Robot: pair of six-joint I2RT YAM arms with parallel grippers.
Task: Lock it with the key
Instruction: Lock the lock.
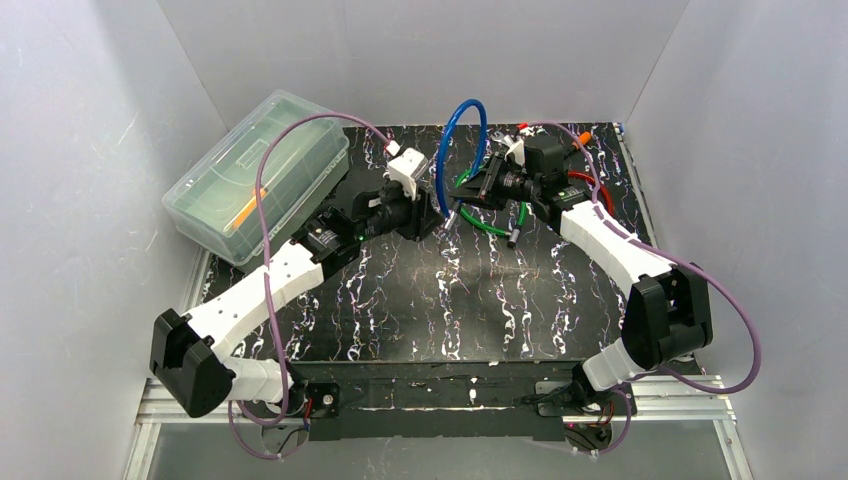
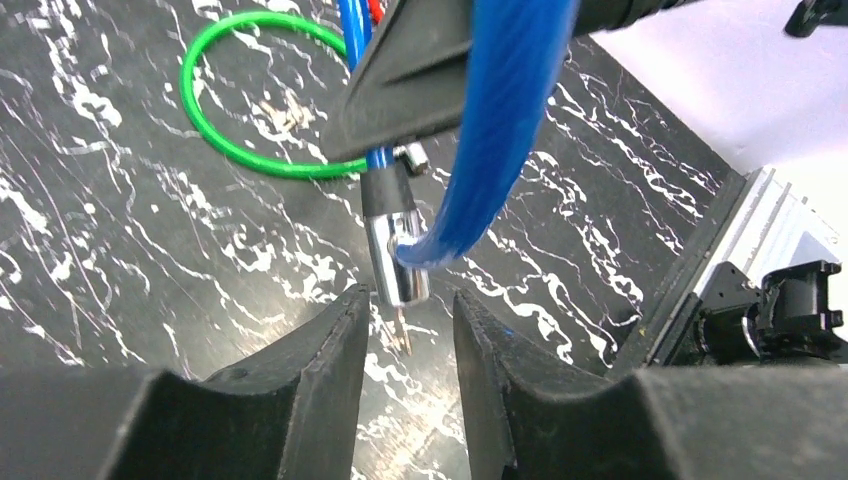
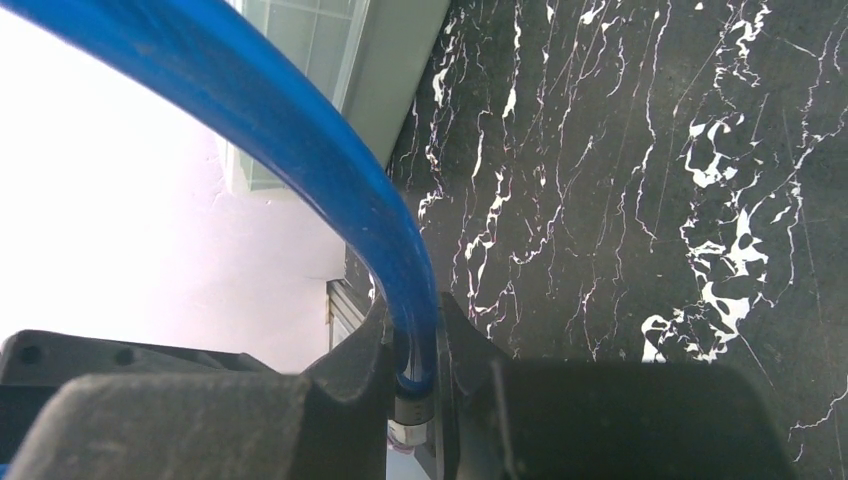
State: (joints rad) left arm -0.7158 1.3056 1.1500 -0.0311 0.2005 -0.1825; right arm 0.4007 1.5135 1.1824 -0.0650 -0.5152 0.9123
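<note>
A blue cable lock (image 1: 461, 135) arches above the table at the back middle. My right gripper (image 1: 478, 190) is shut on the blue cable (image 3: 400, 250) just above its black end collar (image 3: 411, 405). In the left wrist view the lock's silver cylinder (image 2: 396, 262) hangs down, and a small key (image 2: 403, 330) sticks out of its lower end. My left gripper (image 2: 408, 325) is open just below the cylinder. The key sits in the gap between its fingers (image 2: 335, 345) and touches neither. From above, my left gripper (image 1: 443, 212) points at the lock's lower end.
A green cable lock (image 1: 492, 226) lies on the black marbled table (image 1: 420, 300) under the right gripper, and a red one (image 1: 590, 183) sits behind the right arm. A clear plastic box (image 1: 255, 175) stands at the back left. Grey walls enclose the table.
</note>
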